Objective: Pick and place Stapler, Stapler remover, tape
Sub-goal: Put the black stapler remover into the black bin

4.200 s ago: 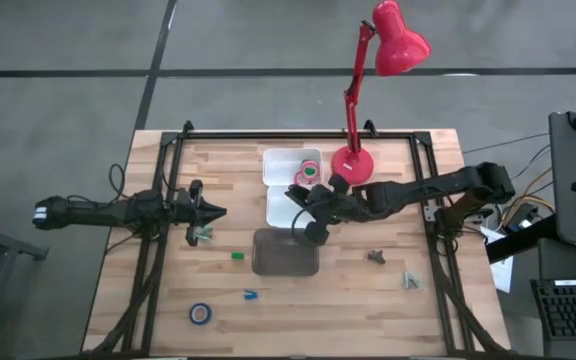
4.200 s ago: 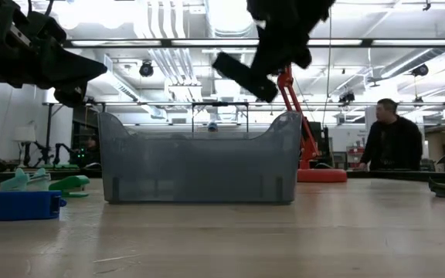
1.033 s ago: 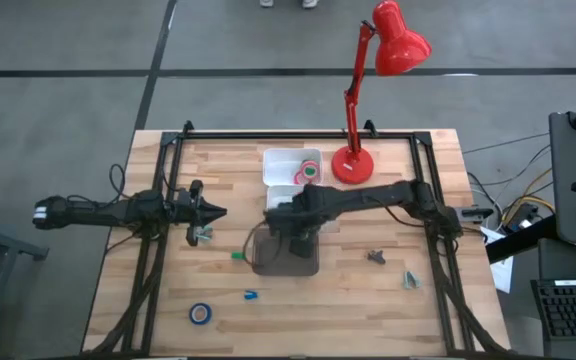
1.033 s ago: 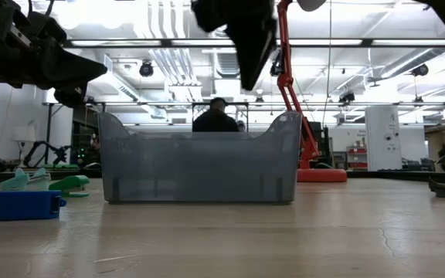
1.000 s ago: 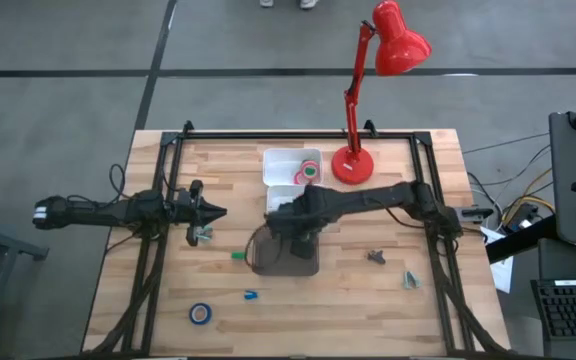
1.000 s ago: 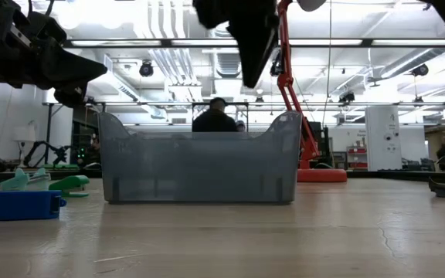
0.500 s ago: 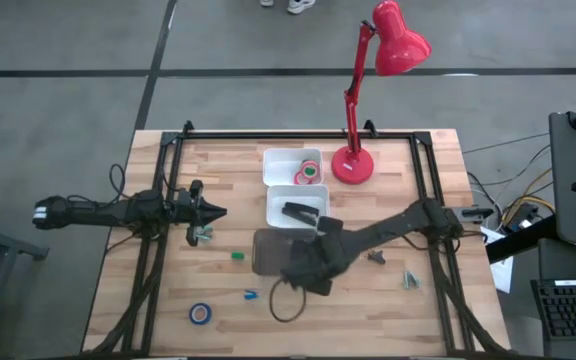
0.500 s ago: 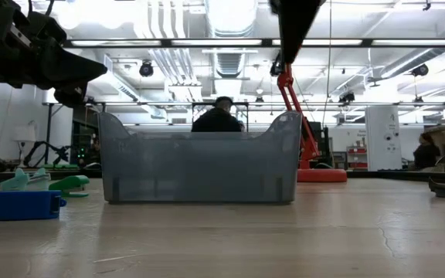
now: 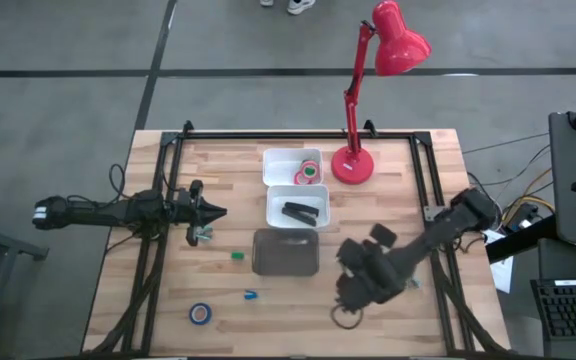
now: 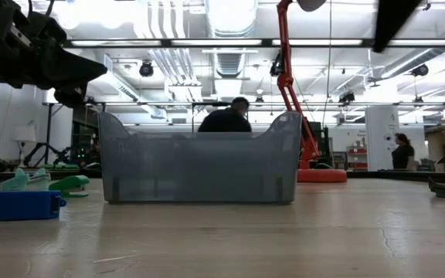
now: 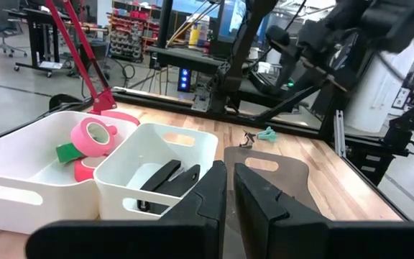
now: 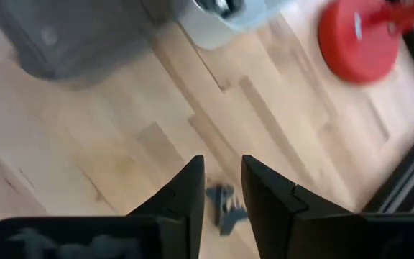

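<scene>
The black stapler point(image 9: 301, 212) lies flat in the nearer white bin point(image 9: 275, 206), also seen in the left wrist view as the stapler point(image 11: 165, 176). Pink tape point(image 11: 92, 137) and green tape point(image 11: 67, 152) rest in the farther white bin point(image 9: 273, 165). A blue tape roll point(image 9: 200, 313) lies flat near the table's near left. A dark staple remover point(image 12: 225, 201) sits on the wood below my right gripper point(image 12: 223, 169), which hovers open right of the grey bin point(image 9: 286, 252). My left gripper point(image 9: 216, 212) waits shut at the table's left.
A red desk lamp stands with its base point(image 9: 352, 164) at the far edge. A blue box point(image 10: 25, 205) and green and teal staple removers point(image 10: 72, 184) lie near left. A cable loop point(image 9: 343, 318) hangs under the right arm. People move in the room behind the table.
My right gripper has swung away from above the white and grey bins, toward the table's near edge and then to the right, tipping as it went. The stapler, earlier covered by the arm, now shows lying in the nearer white bin.
</scene>
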`<state>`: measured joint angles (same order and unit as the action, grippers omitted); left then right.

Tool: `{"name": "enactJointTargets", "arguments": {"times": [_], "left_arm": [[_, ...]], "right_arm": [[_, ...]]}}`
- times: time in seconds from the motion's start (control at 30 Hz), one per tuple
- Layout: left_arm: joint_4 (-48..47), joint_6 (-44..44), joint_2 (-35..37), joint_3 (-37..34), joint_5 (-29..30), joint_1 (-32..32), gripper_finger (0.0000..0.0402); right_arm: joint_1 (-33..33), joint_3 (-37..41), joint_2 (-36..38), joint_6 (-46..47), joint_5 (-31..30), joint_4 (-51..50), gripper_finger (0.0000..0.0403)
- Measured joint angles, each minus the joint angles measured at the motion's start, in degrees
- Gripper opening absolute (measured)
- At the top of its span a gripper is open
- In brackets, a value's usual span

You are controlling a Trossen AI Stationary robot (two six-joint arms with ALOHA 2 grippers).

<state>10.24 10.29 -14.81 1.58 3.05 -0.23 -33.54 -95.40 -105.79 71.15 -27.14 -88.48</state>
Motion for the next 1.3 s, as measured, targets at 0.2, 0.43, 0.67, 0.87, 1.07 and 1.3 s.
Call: {"name": "enactJointTargets", "arguments": {"times": [0.2, 0.43, 0.67, 0.87, 1.07, 1.3], "left_arm": [[-0.04, -0.01, 0.0, -0.01, 0.0, -0.01, 0.003], [-0.07, -0.01, 0.0, -0.01, 0.0, -0.02, 0.003], [-0.06, 0.02, -0.01, -0.02, 0.0, -0.02, 0.003], [-0.07, 0.01, 0.0, -0.02, 0.0, -0.02, 0.003], [-0.05, 0.01, -0.01, -0.01, 0.0, -0.02, 0.003], [-0.07, 0.02, -0.02, -0.02, -0.02, -0.02, 0.003]], "right_arm": [[-5.2, 14.42, 7.28, 13.03, 0.02, 9.09, 0.0087], [-8.22, 26.69, 9.34, 18.77, 0.39, 19.86, 0.0117], [-8.56, 31.06, 7.36, 16.72, 4.7, 22.71, 0.0179], [-8.61, 33.46, 7.38, 19.92, 5.44, 22.68, 0.0197], [-8.61, 35.61, 6.94, 21.02, 6.16, 23.31, 0.0186], [-8.56, 36.84, 6.94, 21.59, 6.14, 23.4, 0.0165]]}}
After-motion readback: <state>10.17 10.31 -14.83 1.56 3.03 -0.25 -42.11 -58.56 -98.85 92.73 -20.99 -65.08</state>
